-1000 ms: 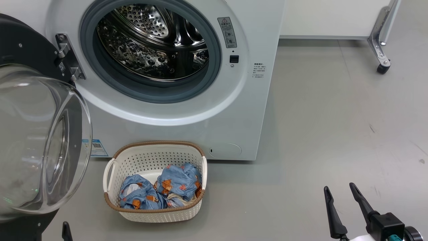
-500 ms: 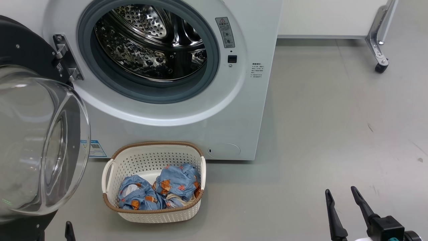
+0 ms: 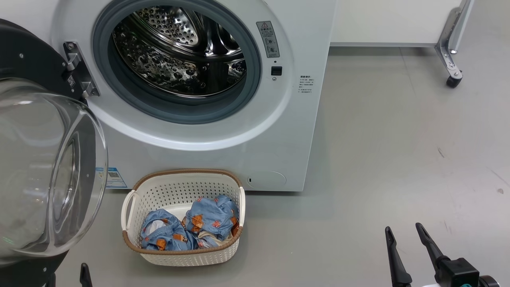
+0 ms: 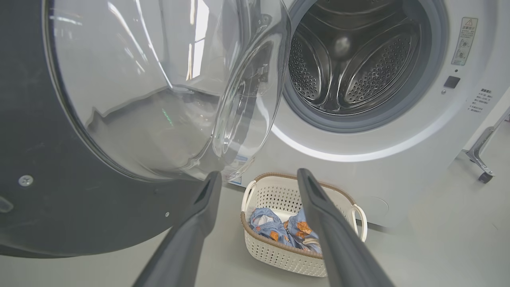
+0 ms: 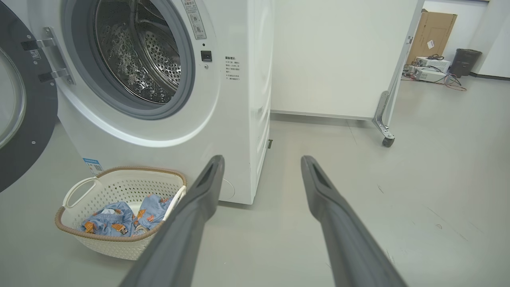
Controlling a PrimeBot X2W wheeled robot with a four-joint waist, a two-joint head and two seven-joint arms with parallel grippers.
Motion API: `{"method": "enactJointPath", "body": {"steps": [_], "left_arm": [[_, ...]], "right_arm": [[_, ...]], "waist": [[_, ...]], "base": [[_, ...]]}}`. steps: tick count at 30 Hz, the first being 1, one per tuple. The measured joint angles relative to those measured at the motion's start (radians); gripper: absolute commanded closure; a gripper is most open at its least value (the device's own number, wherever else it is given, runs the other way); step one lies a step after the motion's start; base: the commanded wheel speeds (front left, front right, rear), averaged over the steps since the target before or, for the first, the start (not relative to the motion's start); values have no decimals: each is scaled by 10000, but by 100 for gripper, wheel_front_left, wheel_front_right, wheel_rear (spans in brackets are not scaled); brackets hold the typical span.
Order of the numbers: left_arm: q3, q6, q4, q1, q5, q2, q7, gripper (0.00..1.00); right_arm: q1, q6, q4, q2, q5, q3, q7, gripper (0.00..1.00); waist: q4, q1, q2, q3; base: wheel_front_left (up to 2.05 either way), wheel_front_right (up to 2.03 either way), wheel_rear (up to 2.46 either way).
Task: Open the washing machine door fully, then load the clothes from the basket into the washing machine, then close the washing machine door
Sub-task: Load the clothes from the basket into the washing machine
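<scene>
Basket (image 3: pixel 183 255) perforated cream plastic, crumpled denim clothes (image 3: pixel 207 219) inside; left tool (image 4: pixel 259 174), right tool (image 3: pixel 403 227) spread, empty.

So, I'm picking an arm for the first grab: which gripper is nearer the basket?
Left. The left gripper is just left of the basket, on the robot's side of it, jaws open toward it; the right gripper is well off to its right.

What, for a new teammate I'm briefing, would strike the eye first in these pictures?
The washing machine door, swung wide open at the left with its bulging glass bowl, and the shiny steel drum in the opening beside it. On the floor below, the basket holds the blue, orange-patched clothes.
</scene>
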Motion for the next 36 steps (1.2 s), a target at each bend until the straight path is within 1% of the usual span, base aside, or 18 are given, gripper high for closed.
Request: {"method": "enactJointPath", "body": {"steps": [14,36], "left_arm": [[-25,-67,6,1,12,-21,0,0],[63,-69,56,-2,163,-36,0,0]], "right_arm": [[134,2,0,88,-38,29,0,0],[157,13,100,119,-38,-36,0,0]], "waist": [[-68,0,0,31],[-35,0,0,33]], "base": [[31,-31,0],[75,-75,0]]}}
